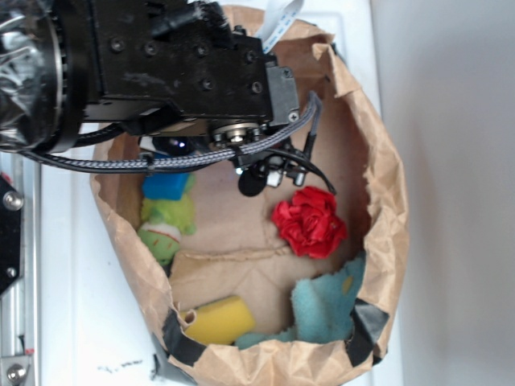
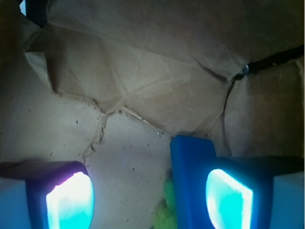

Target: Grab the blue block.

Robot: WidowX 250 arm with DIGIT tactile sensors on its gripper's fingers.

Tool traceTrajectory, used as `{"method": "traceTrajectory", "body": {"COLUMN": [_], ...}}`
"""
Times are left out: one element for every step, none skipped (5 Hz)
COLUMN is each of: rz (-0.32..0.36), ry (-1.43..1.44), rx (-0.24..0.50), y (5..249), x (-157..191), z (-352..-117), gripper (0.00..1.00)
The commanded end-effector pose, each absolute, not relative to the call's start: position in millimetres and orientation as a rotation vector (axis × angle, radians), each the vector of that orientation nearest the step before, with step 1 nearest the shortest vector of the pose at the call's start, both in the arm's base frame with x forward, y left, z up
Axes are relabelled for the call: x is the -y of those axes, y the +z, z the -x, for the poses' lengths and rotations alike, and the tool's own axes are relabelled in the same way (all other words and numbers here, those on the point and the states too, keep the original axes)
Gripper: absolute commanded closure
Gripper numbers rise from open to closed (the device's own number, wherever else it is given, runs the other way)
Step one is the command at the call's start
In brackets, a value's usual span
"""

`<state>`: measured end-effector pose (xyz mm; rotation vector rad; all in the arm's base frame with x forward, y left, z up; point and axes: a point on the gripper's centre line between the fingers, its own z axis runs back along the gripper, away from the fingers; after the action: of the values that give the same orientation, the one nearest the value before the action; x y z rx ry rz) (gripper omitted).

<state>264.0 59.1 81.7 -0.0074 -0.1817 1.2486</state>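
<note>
A brown paper bag (image 1: 386,201), its rim rolled down and patched with black tape, lies open on the white tabletop (image 1: 80,322) and holds all the loose things. The black arm (image 1: 161,56) reaches in from the upper left, with a braided cable looping under it.

The blue block (image 1: 167,187) lies at the far left of the bag, just under the arm, with only part of its top showing in the exterior view. It touches a green plush toy (image 1: 167,225) that lies just nearer along the left wall. A red fabric flower (image 1: 311,223) sits right of centre, well apart from the block. A yellow sponge (image 1: 219,319) rests by the near rim, and a teal terry cloth (image 1: 326,305) is bunched in the near right corner.

In the wrist view the claw (image 2: 147,200) hangs over the creased paper floor of the bag with its two fingers apart, their pads glowing cyan. The blue block (image 2: 190,176) stands against the inner side of the right finger (image 2: 228,200), while the left finger (image 2: 69,200) stays well clear of it, so nothing is clamped. A bit of the green toy (image 2: 167,210) shows in the gap, just left of the block.
</note>
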Motion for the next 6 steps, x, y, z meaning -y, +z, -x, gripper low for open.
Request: {"method": "traceTrajectory", "body": {"rz": [0.001,0.001,0.016,0.023,0.009,0.007], "ry": [1.280,1.265,1.243,1.211,1.157,1.111], "rx": [0.232,0.219,0.204,0.200,0.203,0.205], "y": [95,93,87,76,69,68], "x": [-95,-95,-92,-86,-82,-83], "z": [-237,-231,-230,-226,-215,-208], "gripper": [0.00,0.00,0.00,0.00,0.00,0.00]}}
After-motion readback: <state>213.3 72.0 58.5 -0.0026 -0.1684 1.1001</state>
